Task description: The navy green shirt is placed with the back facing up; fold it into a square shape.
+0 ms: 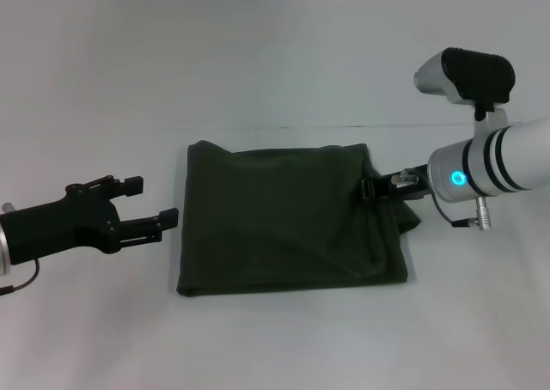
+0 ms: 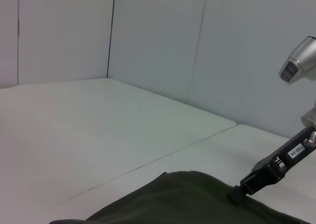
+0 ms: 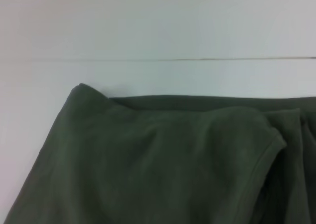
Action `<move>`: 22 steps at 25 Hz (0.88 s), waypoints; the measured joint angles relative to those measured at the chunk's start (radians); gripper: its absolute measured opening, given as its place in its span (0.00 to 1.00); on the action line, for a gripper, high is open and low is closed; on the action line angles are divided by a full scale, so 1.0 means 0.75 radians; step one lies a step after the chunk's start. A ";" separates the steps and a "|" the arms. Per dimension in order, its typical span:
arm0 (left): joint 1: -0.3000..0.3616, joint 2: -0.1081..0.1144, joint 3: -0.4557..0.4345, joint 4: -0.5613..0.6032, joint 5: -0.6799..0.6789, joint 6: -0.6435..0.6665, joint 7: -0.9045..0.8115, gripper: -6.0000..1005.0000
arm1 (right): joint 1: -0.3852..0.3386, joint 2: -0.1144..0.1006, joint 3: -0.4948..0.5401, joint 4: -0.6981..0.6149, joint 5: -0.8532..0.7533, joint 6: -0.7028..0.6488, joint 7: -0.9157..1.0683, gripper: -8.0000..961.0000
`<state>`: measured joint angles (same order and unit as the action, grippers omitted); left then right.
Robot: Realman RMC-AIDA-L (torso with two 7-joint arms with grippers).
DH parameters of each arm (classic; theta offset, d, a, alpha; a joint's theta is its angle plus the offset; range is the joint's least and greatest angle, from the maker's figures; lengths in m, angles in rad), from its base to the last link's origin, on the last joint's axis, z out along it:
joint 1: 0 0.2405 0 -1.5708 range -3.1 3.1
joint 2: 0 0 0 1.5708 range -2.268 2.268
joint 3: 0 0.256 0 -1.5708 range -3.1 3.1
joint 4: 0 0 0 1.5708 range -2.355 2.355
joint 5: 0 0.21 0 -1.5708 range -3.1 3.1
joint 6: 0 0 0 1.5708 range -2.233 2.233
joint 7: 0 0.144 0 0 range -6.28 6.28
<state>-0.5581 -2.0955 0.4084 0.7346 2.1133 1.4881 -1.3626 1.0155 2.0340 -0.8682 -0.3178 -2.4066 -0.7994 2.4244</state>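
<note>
The navy green shirt (image 1: 284, 222) lies folded into a rough rectangle in the middle of the white table, also seen in the left wrist view (image 2: 187, 202) and filling the right wrist view (image 3: 148, 160). A sleeve and some loose cloth stick out at its right edge. My right gripper (image 1: 368, 189) rests low on the upper right part of the shirt, its narrow tip (image 2: 236, 195) pressed into the cloth and shut on a fold. My left gripper (image 1: 148, 203) hovers open just off the shirt's left edge, holding nothing.
The white table (image 1: 275, 81) spreads all around the shirt, with a thin seam line (image 1: 404, 125) running behind it. Pale wall panels (image 2: 148, 36) stand at the far side.
</note>
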 joint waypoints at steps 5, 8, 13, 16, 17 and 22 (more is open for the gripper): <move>-0.002 -0.002 0.001 0.000 0.001 -0.006 0.000 0.89 | -0.024 -0.001 0.000 -0.050 0.000 0.002 -0.015 0.05; -0.004 -0.002 0.001 0.000 0.001 -0.007 0.001 0.89 | -0.038 -0.011 0.000 -0.092 0.000 0.003 -0.025 0.05; -0.008 -0.001 0.000 0.000 0.001 -0.007 -0.001 0.89 | -0.052 -0.033 0.001 -0.151 0.000 -0.043 -0.031 0.05; -0.009 0.000 0.000 0.000 0.000 -0.008 -0.006 0.89 | -0.077 -0.028 -0.001 -0.229 0.001 -0.078 -0.026 0.05; -0.009 0.000 -0.001 0.000 0.000 -0.008 -0.006 0.89 | -0.085 -0.026 -0.004 -0.252 0.001 -0.084 -0.023 0.05; -0.009 0.000 -0.001 0.000 -0.002 -0.018 -0.008 0.89 | -0.097 -0.037 -0.010 -0.245 -0.017 -0.077 -0.018 0.05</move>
<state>-0.5647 -2.0955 0.4079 0.7348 2.1122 1.4747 -1.3683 0.9430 2.0065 -0.8760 -0.5015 -2.4193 -0.8571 2.4107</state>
